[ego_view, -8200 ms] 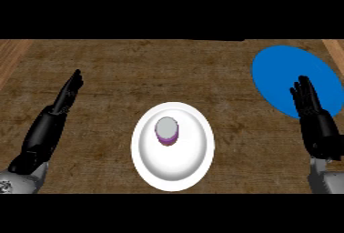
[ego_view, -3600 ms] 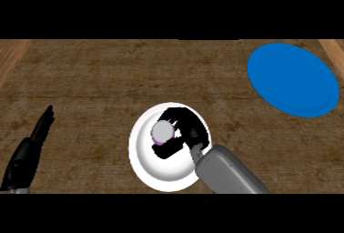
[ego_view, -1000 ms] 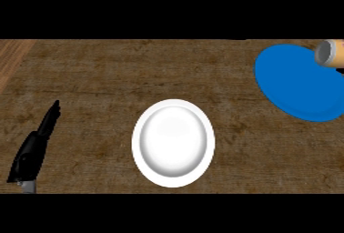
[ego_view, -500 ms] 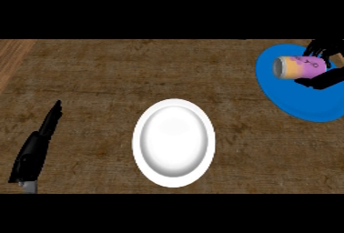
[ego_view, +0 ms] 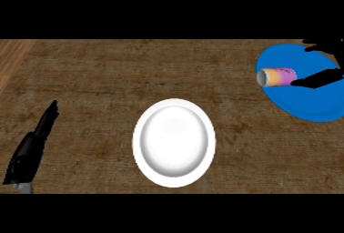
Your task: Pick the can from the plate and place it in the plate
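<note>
Most looks done: orange-and-purple metal can (ego_view: pixel 277 76) lies sideways on round blue plate (ego_view: pixel 302 108), upper right; black right hand (ego_view: pixel 320 78) spreads its fingers, holding nothing.

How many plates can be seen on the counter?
2. The white plate lies at the centre; the blue plate, at the upper right edge, carries the can. None seems hidden.

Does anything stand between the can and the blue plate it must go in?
Nothing visible does: the can lies on its side over the blue plate, the right hand beside it at the view's right edge.
</note>
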Available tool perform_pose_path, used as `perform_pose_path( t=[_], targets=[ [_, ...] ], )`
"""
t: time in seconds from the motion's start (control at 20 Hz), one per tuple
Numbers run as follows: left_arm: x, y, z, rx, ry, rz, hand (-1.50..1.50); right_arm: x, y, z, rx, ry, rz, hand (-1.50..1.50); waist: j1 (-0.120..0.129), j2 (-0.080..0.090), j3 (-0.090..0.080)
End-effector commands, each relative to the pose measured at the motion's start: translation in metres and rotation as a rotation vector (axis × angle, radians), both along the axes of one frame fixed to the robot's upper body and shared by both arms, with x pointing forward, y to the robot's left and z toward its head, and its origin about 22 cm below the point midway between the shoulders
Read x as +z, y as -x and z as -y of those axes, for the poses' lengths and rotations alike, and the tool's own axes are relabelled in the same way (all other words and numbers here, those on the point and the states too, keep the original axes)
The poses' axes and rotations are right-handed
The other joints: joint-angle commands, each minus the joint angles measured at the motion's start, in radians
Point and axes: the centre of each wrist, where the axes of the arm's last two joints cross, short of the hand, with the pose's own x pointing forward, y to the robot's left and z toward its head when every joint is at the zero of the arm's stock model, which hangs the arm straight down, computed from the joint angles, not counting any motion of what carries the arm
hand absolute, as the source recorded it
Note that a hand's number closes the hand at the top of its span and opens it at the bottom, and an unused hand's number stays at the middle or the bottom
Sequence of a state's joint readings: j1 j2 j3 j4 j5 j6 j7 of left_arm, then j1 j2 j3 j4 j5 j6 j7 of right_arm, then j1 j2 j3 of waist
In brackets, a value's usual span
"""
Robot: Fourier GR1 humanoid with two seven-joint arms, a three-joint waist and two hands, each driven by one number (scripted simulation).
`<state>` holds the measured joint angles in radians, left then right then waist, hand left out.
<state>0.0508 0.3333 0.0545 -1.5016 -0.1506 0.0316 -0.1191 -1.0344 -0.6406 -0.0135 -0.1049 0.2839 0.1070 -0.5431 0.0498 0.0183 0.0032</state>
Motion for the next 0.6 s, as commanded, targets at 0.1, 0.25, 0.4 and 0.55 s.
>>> perform_pose_path(
  t=[0.1,0.25,0.4,0.55],
  targets=[
    [-0.018,0.0,-0.002,0.029,-0.003,-0.014,0.0,0.024,0.007,0.027,-0.128,-0.23,0.148,-1.5,-0.015,0.002,-0.001],
    [-0.001,-0.001,0.01,-0.001,0.009,-0.007,0.0,0.033,0.023,0.055,-0.227,-0.3,0.139,-1.5,-0.004,0.002,0.001],
    [-0.008,0.009,0.002,-0.002,0.006,0.012,0.0,0.017,0.04,0.072,-0.289,-0.367,0.149,-1.5,0.0,0.004,0.001],
    [-0.012,0.003,-0.007,0.014,0.012,-0.007,0.0,0.036,0.063,0.107,-0.26,-0.497,0.224,-1.5,-0.009,0.01,0.003]
  ],
)
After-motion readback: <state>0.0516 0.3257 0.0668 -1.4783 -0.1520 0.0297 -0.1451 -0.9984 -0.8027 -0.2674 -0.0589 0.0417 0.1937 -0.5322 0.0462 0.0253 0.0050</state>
